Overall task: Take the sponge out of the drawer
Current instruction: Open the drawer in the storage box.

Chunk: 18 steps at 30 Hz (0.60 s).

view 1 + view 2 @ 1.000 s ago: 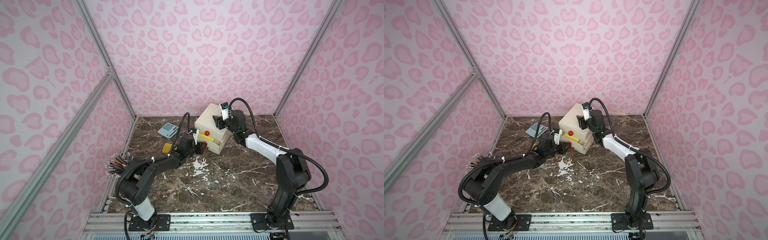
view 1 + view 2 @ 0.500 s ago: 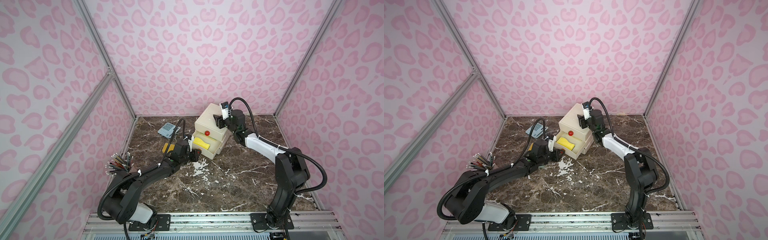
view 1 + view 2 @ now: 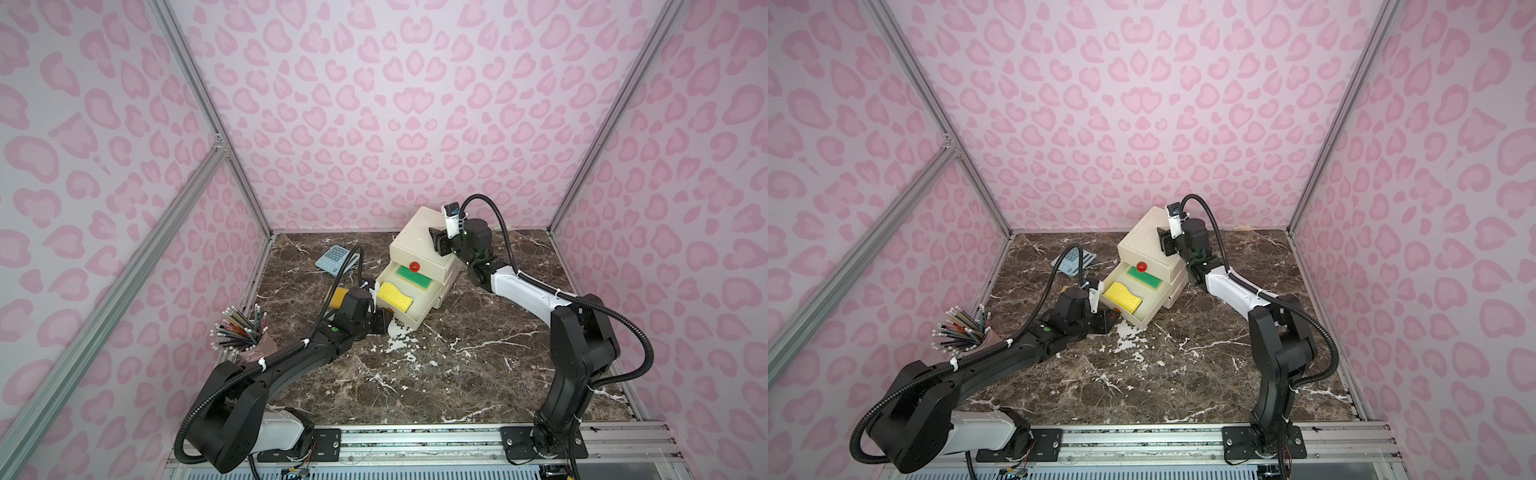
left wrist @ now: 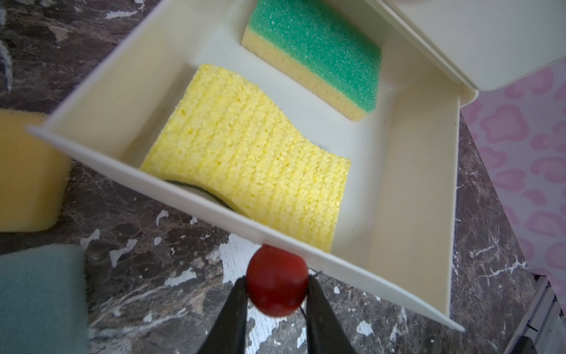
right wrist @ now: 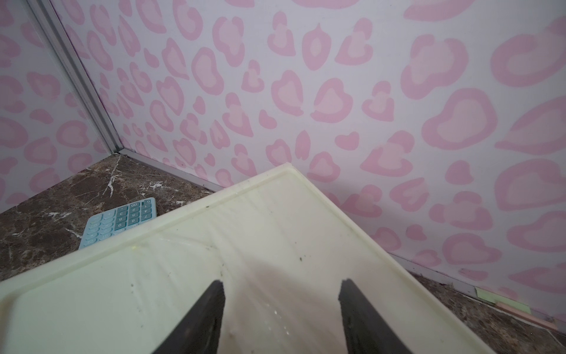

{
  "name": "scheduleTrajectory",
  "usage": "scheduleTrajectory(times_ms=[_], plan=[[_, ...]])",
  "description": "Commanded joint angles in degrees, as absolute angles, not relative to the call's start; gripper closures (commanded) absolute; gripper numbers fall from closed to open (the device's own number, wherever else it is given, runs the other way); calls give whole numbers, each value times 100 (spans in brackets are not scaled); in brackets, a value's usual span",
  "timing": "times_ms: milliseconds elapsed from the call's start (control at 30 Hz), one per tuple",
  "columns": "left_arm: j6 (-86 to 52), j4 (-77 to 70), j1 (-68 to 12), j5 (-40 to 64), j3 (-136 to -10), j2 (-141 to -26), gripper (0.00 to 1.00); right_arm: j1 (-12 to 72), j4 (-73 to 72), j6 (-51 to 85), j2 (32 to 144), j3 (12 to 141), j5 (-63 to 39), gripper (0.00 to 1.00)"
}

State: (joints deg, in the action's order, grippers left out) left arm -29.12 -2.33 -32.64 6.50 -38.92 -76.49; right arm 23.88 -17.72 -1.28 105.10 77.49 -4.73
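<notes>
- Yellow sponge (image 4: 245, 147) lies flat in the pulled-out drawer (image 4: 413, 199), close against its front wall, long axis along that wall; green-topped sponge (image 4: 315, 52) lies parallel to it at the back
- Left gripper (image 4: 276, 283) pinches the drawer's red knob (image 4: 277, 272); right gripper (image 5: 281, 285), fingers spread on nothing, sits over the cabinet top (image 5: 183, 245)
- Front wall hides the yellow sponge's near edge; the wrist frame cuts off the green one
- Dark marble table (image 3: 457, 374); pink spotted walls (image 3: 374, 104)

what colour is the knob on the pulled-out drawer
The knob is red; the left wrist view shows it best.
</notes>
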Motion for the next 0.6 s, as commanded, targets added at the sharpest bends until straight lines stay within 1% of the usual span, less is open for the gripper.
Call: scheduleTrajectory(times_ms=[0, 233, 400, 500, 533, 567], plan=[[-3115, 99, -3261, 400, -3759, -7660, 97, 2331, -1061, 0, 10626, 7655, -391, 38], [-3114, 224, -3322, 367, -3850, -7718, 97, 2290, -1115, 9, 10652, 7642, -405, 38], [-2938, 552, -3340, 278, -4018, -7426, 97, 2250, -1129, 9, 10644, 7590, -379, 38], [-2696, 788, -3357, 223, -4173, -7010, 91, 2233, -1151, 18, 10635, 7567, -387, 38], [-2593, 917, -3357, 190, -4260, -6858, 89, 2234, -1148, 9, 10626, 7557, -392, 38], [-2488, 1046, -3357, 144, -4360, -6724, 84, 2232, -1151, 9, 10626, 7551, -387, 38]])
